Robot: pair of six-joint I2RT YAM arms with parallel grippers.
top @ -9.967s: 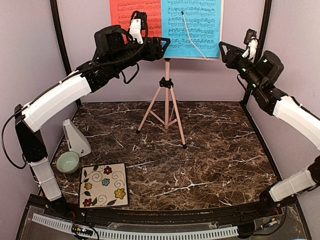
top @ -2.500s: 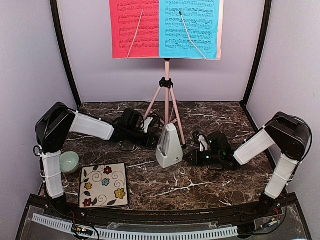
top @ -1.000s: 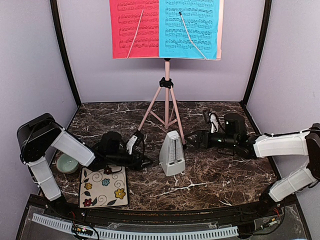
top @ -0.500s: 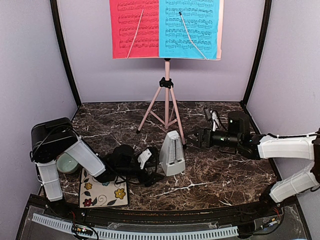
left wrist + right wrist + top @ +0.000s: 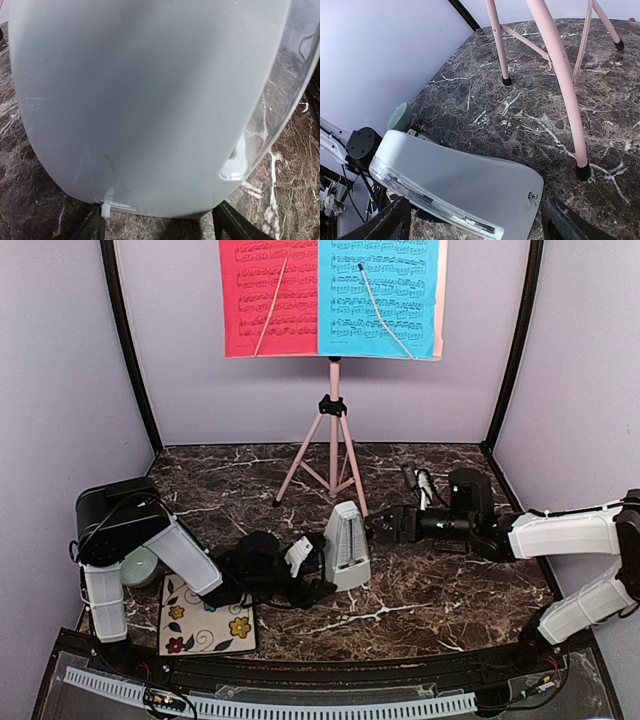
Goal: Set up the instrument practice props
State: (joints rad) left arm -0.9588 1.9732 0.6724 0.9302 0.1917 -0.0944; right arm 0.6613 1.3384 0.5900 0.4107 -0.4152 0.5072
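The pale pink music stand point(image 5: 334, 440) stands at the back with the red sheet point(image 5: 268, 295) and the blue sheet point(image 5: 378, 295) side by side on its desk. The white metronome point(image 5: 346, 542) stands upright in front of the stand's legs. My left gripper point(image 5: 320, 578) is low at its left base. In the left wrist view the metronome point(image 5: 150, 100) fills the frame and the open gripper point(image 5: 157, 227) straddles its base. My right gripper point(image 5: 380, 528) is open just right of it. The right wrist view shows the metronome point(image 5: 470, 185) ahead of that gripper point(image 5: 475, 225), and a stand leg point(image 5: 560, 75).
A pale green bowl point(image 5: 140, 562) sits at the left behind my left arm and also shows in the right wrist view point(image 5: 400, 116). The floral tile point(image 5: 215, 625) lies at the front left, partly under my left arm. Black frame posts stand at both back corners.
My left gripper has come down to the metronome's base. My right gripper has moved left, closer to the metronome. The metronome, stand and sheets have not moved.
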